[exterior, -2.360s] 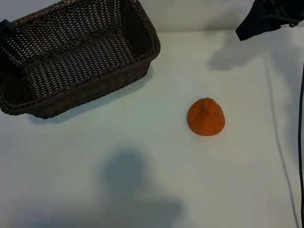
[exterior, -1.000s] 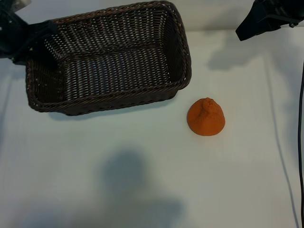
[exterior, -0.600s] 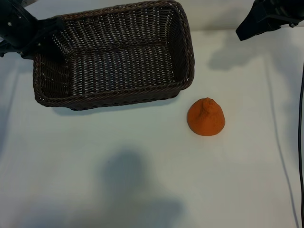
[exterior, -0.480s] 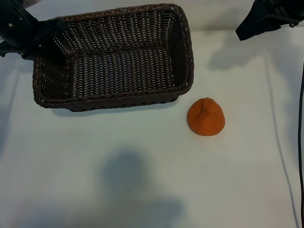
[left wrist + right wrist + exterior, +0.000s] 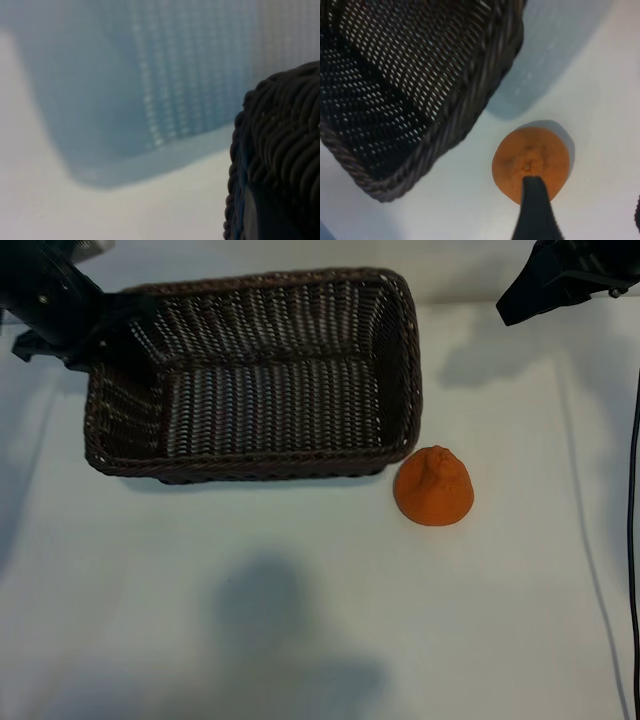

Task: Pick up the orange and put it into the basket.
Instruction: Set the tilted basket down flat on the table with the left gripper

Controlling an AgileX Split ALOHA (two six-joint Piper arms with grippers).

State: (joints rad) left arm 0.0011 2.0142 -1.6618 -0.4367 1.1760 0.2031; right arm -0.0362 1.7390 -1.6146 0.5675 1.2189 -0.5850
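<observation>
The left gripper (image 5: 100,325) is clamped on the basket (image 5: 400,360) at its rim corner. The right gripper (image 5: 520,305) hangs with jaws apart, holding nothing; the orange (image 5: 434,486) sits on the table (image 5: 300,620) below them, just beside the basket's far corner.

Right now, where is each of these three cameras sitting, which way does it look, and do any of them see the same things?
Exterior view: above the white table, looking steeply down on the basket and the orange; the left gripper grips the basket's far-left rim, and the right arm is parked at the top-right corner.
Left wrist view: on the left arm's wrist, pressed close to the basket's braided rim; its gripper is barely visible.
Right wrist view: on the right wrist, looking down past a dark finger at the orange and a basket corner.
Shared: all three show the basket; exterior and right wrist views share the orange.
</observation>
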